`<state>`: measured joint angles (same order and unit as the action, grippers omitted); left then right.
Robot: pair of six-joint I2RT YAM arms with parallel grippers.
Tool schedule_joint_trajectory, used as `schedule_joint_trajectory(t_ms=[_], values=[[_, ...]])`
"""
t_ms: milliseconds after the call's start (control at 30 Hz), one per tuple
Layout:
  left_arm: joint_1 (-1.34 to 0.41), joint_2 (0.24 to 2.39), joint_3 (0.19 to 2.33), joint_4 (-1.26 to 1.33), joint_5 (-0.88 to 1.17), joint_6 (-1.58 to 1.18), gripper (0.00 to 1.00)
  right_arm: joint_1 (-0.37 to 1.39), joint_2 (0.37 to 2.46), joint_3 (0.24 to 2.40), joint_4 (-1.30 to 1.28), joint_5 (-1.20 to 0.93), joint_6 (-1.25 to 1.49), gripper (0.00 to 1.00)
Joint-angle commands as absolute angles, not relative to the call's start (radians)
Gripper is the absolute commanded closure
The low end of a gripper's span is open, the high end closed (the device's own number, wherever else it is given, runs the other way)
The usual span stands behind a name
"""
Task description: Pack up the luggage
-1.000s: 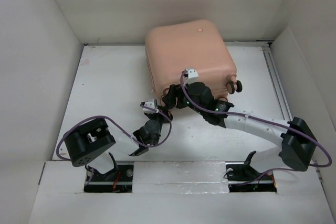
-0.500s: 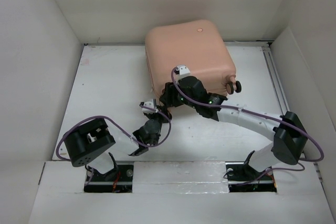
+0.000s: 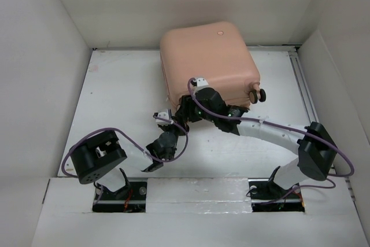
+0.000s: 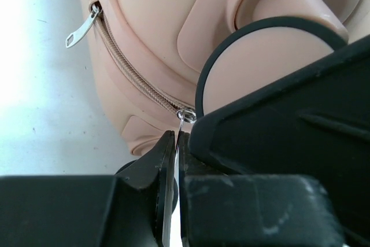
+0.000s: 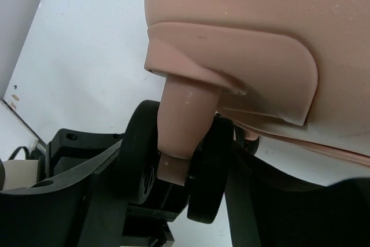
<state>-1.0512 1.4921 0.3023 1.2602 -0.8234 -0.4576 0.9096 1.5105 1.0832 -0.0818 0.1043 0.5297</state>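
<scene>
Suitcase [image 3: 208, 56], pale pink and closed, lies flat toward the far middle of the table [image 3: 121, 96], with both arms gathered at its near left corner. The left gripper [image 4: 176, 143] is pinched fully together on a thin metal zipper pull [image 4: 185, 115], apparently ready to run the zip along the seam. A second pull [image 4: 81, 27] hangs free further along the zip. The right gripper [image 3: 186, 111] stands part-open with its jaws either side of a corner wheel [image 5: 208, 172], probably to steady the case against the tug. Whether the jaws already press on the wheel I cannot tell. Compared with a second ago, the right arm has dropped slightly at that same corner, and its jaws have narrowed. The left arm and the case look unmoved.
</scene>
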Motion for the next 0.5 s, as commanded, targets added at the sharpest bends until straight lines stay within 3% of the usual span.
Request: schedule_joint_trajectory(t_ms=[0,33,167,467], values=[[-1.026,1.470,0.301,1.327,-0.904,-0.460,1.00,0.897,1.500,1.052,-0.107,0.146,0.505,0.61],[-1.026,1.470,0.301,1.327,-0.904,-0.460,1.00,0.897,1.491,1.052,-0.107,0.146,0.505,0.86],[-1.026,1.460,0.301,1.307,-0.913,-0.460,1.00,0.897,1.457,1.052,-0.087,0.179,0.505,0.99],[-1.026,1.385,0.273,1.243,-1.011,-0.430,1.00,0.839,1.313,0.944,-0.069,0.207,0.472,1.00]])
